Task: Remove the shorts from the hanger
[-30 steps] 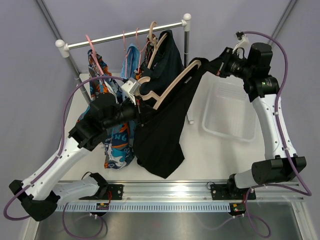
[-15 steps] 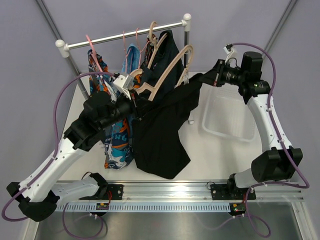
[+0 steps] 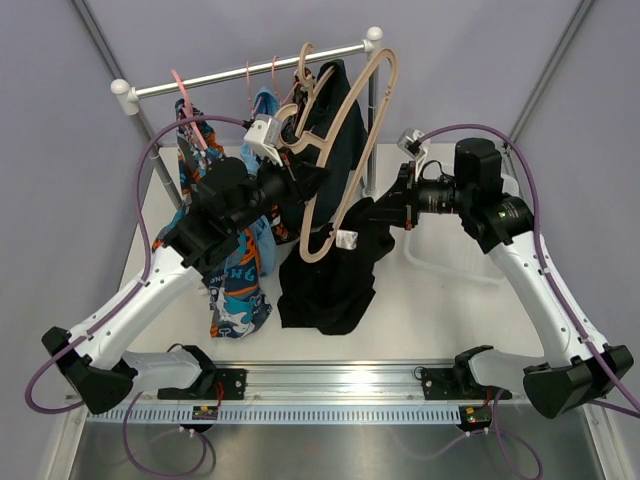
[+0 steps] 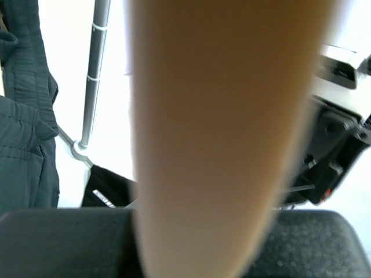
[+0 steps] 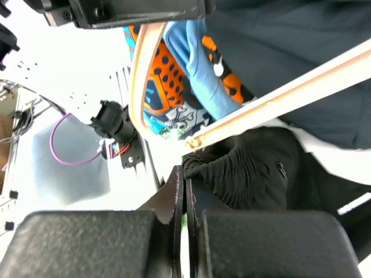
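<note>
My left gripper (image 3: 297, 178) is shut on a wooden hanger (image 3: 352, 150) and holds it raised and steeply tilted in front of the rack. In the left wrist view the blurred hanger (image 4: 220, 127) fills the gap between my pads (image 4: 52, 243). A black pair of shorts (image 3: 330, 275) hangs below the hanger's lower tip, bunched at the waistband. My right gripper (image 3: 385, 212) is shut on that waistband (image 5: 200, 165), right by the hanger's end (image 5: 194, 141). A second dark pair (image 3: 335, 115) hangs on the rack. I cannot pick out the camouflage pair.
The rack bar (image 3: 240, 72) and its right post (image 3: 372, 110) stand at the back. A teal-blue-orange garment (image 3: 235, 290) and a light blue one (image 3: 263, 112) hang to the left. A clear plastic bin (image 3: 455, 245) lies on the table under my right arm.
My left gripper has lifted and swung the hanger up towards the rack. My right gripper has moved down and left with the waistband, and the shorts have slid down to the hanger's lower end.
</note>
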Robot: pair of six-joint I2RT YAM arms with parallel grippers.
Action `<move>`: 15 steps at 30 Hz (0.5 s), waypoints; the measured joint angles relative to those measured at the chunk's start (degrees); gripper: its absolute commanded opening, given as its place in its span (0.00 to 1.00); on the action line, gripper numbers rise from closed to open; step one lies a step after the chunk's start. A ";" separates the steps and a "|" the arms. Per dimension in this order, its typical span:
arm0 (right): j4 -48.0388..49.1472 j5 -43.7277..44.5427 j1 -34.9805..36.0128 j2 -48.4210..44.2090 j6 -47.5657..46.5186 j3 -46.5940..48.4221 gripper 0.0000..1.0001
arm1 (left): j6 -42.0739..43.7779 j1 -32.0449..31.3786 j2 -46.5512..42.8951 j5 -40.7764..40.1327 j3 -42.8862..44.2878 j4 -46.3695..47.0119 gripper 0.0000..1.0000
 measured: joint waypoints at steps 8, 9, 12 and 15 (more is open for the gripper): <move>-6.21 3.02 0.35 1.68 -4.70 1.07 0.00 | 4.55 -0.02 -1.42 -5.18 4.96 -3.72 0.00; -7.34 3.48 0.33 1.88 -5.77 2.10 0.00 | 5.46 0.00 -2.14 -5.86 5.95 -4.87 0.00; -11.41 5.49 0.31 2.73 -8.55 8.00 0.00 | 7.69 -0.02 -5.62 -7.37 7.65 -7.69 0.00; -13.79 6.73 -0.74 3.69 -10.12 17.70 0.00 | 8.76 -0.02 -10.10 -8.22 6.71 -10.84 0.00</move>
